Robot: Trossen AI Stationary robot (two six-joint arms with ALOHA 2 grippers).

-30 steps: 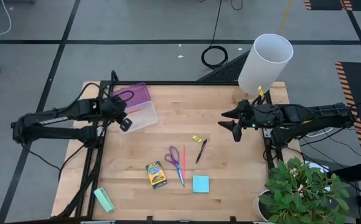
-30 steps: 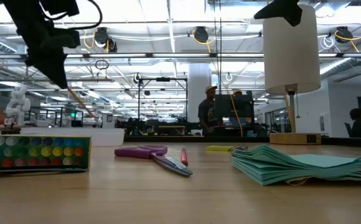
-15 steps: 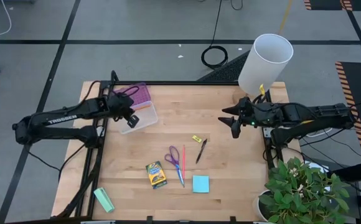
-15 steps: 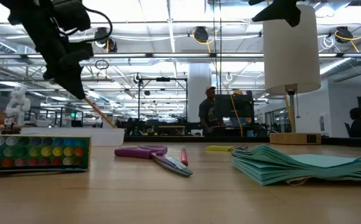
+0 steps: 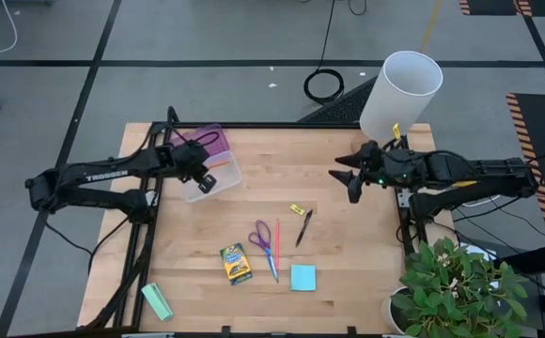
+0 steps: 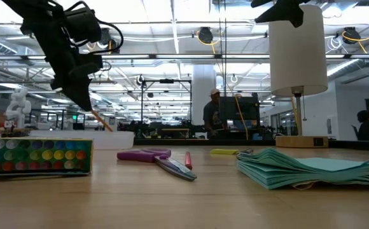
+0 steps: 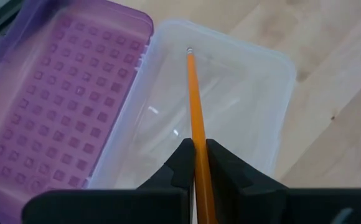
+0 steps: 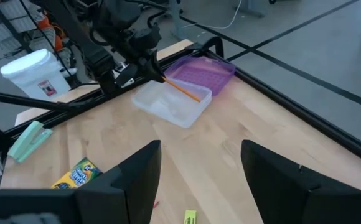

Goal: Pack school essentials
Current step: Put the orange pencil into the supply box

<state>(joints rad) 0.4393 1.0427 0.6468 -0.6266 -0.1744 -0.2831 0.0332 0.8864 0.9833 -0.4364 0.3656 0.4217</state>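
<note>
Left gripper (image 7: 197,163): clenched on orange pencil (image 7: 195,99), tip angled down into clear box (image 7: 255,87) below it, apparently for dropping inside. Right gripper (image 8: 199,163): half open, empty, waiting well apart.

Up top, the high camera stares straight down, taking in the whole desk (image 5: 272,202) and both arms. Down low, the second camera sits at desk-top height, looking level across the wood into the room, with the crayon box (image 6: 37,156) close in front. The left wrist camera peers past its own 2 fingers (image 7: 182,163), very near the clear box (image 7: 230,106). The right wrist camera looks across the desk from farther off, and catches that same clear box, which the high view shares too.
</note>
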